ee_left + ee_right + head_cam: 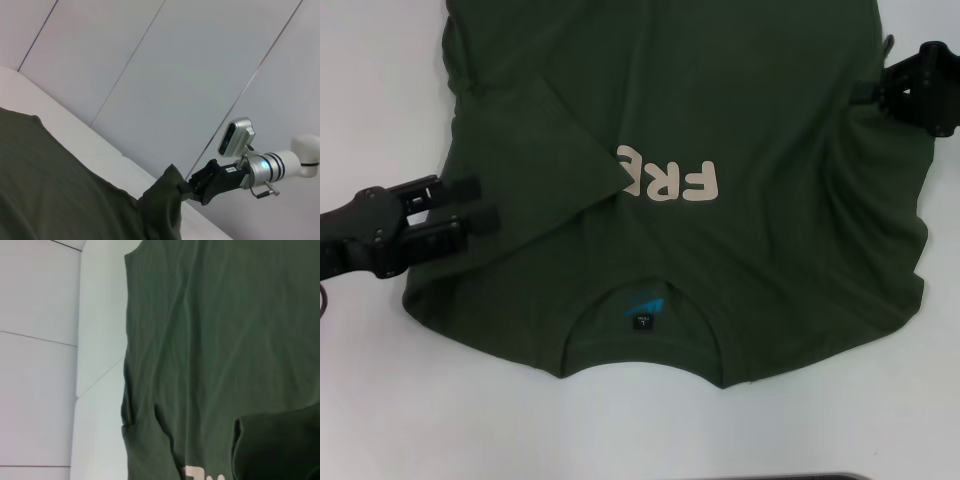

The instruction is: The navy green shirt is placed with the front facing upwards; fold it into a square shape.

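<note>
Navy green shirt (760, 230), soft matte cotton w/ cream letters, lies on white desk (380, 400), left sleeve folded inward. Left gripper (480, 203) at 9 o'clock, fingers wide apart at shirt edge; right gripper (865, 90) at 2 o'clock, fingers pinching bunched fabric.

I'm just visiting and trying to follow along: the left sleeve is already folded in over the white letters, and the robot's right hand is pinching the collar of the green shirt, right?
Not quite. The right hand is pinching the shirt's side edge, not its collar; the left wrist view shows the cloth bunched in it. The rest holds: on the green shirt, the left sleeve lies folded over part of the white letters.
</note>
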{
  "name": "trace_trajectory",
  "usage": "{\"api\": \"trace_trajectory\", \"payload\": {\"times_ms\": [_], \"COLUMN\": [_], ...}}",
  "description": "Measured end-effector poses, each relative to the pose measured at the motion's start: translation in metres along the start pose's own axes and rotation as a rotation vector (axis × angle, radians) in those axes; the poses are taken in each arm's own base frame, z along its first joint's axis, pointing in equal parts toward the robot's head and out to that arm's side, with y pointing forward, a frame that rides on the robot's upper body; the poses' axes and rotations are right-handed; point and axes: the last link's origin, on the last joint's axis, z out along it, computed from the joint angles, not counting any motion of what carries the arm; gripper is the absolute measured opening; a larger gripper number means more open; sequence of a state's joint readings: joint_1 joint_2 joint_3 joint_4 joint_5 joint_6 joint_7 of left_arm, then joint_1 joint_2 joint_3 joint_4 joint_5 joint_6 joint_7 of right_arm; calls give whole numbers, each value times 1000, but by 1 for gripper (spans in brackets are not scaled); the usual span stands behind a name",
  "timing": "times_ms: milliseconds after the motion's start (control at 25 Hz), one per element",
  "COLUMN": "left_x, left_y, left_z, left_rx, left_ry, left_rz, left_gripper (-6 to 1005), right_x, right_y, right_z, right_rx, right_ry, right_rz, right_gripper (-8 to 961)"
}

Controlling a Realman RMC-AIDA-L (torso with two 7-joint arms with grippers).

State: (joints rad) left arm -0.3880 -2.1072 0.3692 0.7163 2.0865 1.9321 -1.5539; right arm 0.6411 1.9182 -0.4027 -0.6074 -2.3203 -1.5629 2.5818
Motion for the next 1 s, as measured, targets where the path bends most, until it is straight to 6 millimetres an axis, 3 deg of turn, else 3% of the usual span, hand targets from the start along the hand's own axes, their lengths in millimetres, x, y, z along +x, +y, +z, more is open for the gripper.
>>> {"api": "trace_trajectory", "payload": {"times_ms": [760, 880, 1000], "left_x": [2, 2, 3], "left_y": [-2, -2, -2], "left_z": [-6, -7, -7], "left_rx": [31, 33, 34], "left_ry": [38, 40, 40], "left_rz": [-1, 0, 0], "left_gripper": [717, 717, 716], "right_x": [13, 14, 15], "right_y": [-5, -6, -6], "right_z": [36, 41, 44], "right_rx": [-31, -29, -26], "right_ry": [-8, -12, -10], "right_rz": [38, 37, 25], "right_gripper": [30, 160, 226]}}
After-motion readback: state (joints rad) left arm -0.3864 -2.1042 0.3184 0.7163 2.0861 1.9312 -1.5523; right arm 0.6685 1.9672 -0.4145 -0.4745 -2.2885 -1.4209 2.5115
